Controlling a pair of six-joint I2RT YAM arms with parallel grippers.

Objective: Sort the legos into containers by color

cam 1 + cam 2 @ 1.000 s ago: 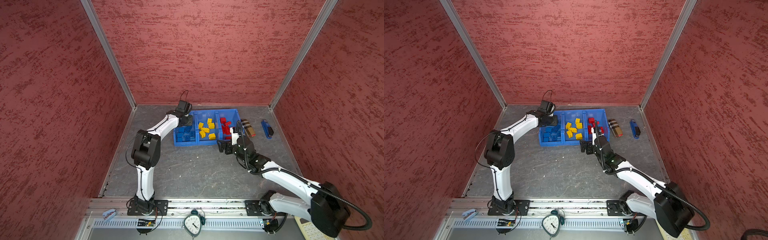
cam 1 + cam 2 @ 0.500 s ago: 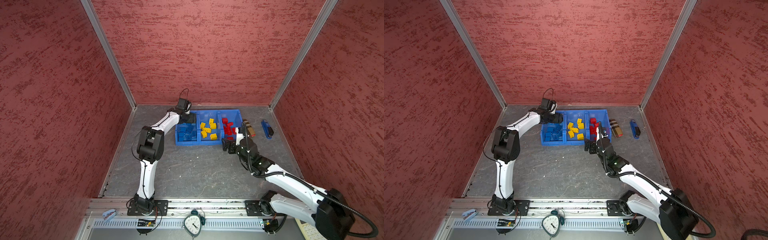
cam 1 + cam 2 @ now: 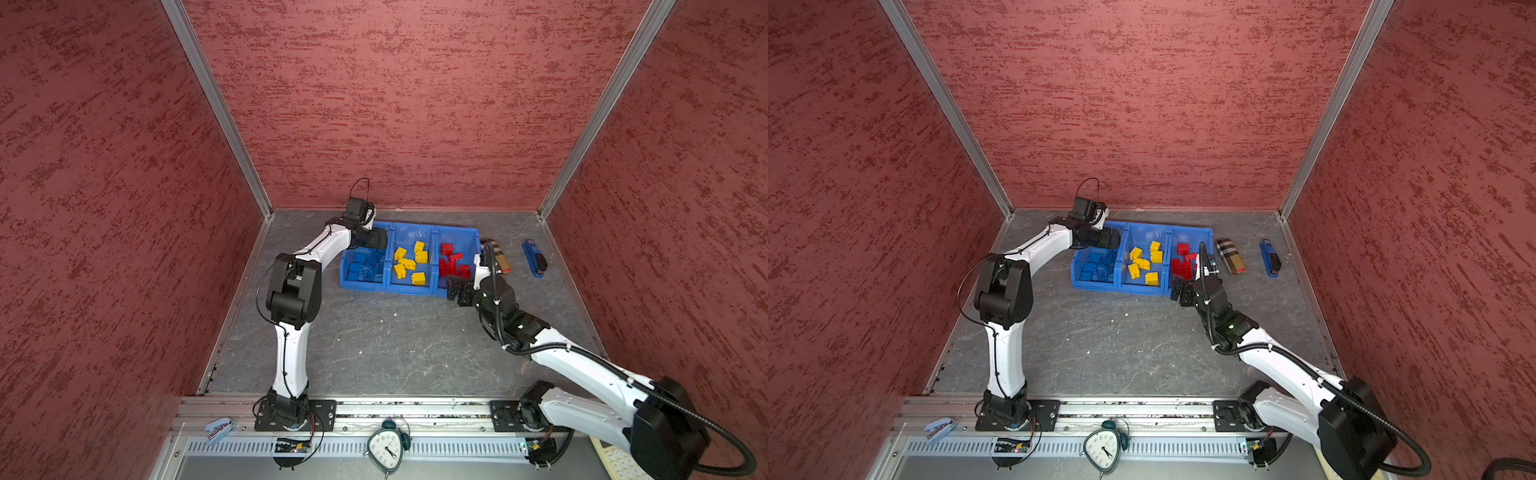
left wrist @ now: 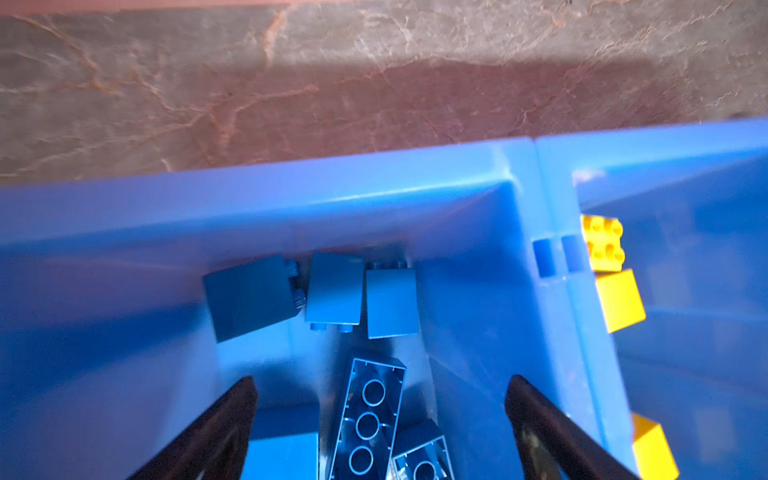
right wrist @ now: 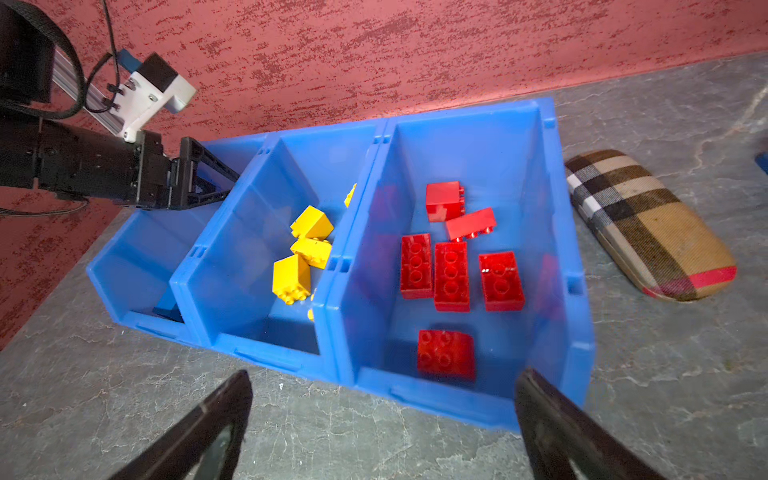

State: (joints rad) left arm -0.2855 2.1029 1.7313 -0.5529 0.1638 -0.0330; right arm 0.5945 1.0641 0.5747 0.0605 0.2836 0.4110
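Your left gripper hangs over the leftmost of the three joined bright blue plastic bins, with its fingers spread wide and nothing pinched. Directly under it lies a long blue studded brick, hollow side up. The brick's long axis runs away from the wrist, in line with the gripper's reach, so the fingers flank its long sides without touching it. More blue bricks are heaped around it and against the bin's far wall.

Your right gripper is also spread and empty. It hovers over the grey marbled worktop just in front of the rightmost bin. The red bricks lie ahead of it inside that bin, and the yellow bricks fill the middle one.

In both top views you can see no loose brick on the worktop. Only the tan plaid case and the blue-and-black stapler lie beside the bins, to their right. The sort looks finished, though the arms may hide a spot.

So the relation to watch is left gripper to bin: it is low over the pile, near the back wall. I would lift it straight up before swinging it away, and not close it on that long brick. The right arm is clear of the bins and can pull back freely.
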